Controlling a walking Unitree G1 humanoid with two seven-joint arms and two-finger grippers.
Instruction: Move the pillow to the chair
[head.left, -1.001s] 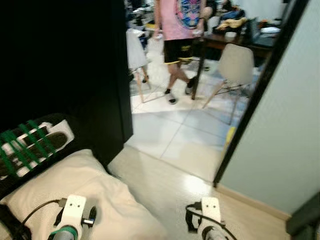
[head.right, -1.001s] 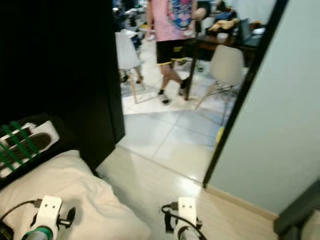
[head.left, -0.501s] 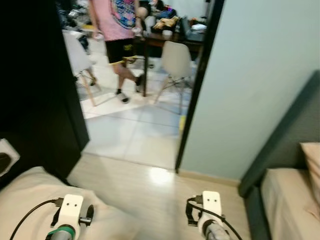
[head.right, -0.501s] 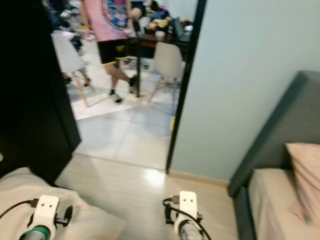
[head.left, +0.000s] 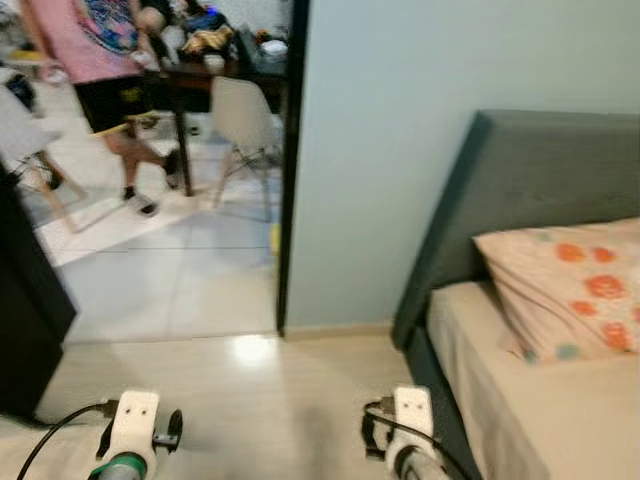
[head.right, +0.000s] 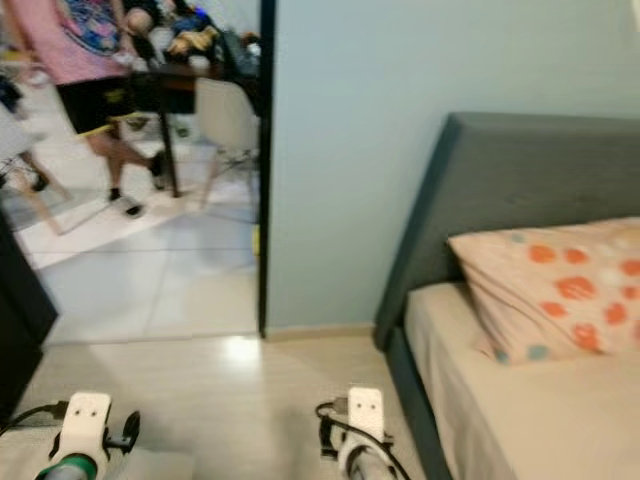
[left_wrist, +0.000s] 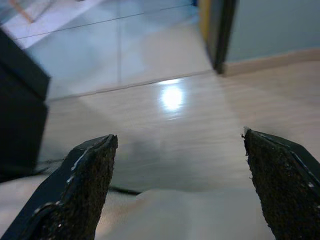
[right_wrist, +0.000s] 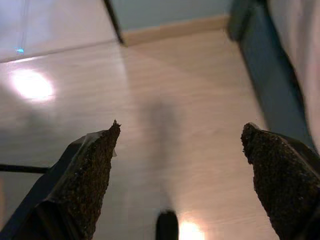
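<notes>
The flowered pillow (head.left: 565, 285) leans on the bed's grey headboard (head.left: 500, 185), while both the left gripper (left_wrist: 177, 187) and right gripper (right_wrist: 180, 172) hang spread and empty beside the bed.

Cream pillow (head.left: 565, 288), orange flowers, against headboard; white chair (head.left: 243, 115) beyond doorway.

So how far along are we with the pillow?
Nothing looks done yet. The flowered pillow lies on the bed against the headboard. Both grippers, left and right, are open, the left over the edge of something pale and cloth-covered, the right over bare floor, holding nothing. Left: grasp the pillow and carry it through the doorway to a chair beyond, near a person.
</notes>
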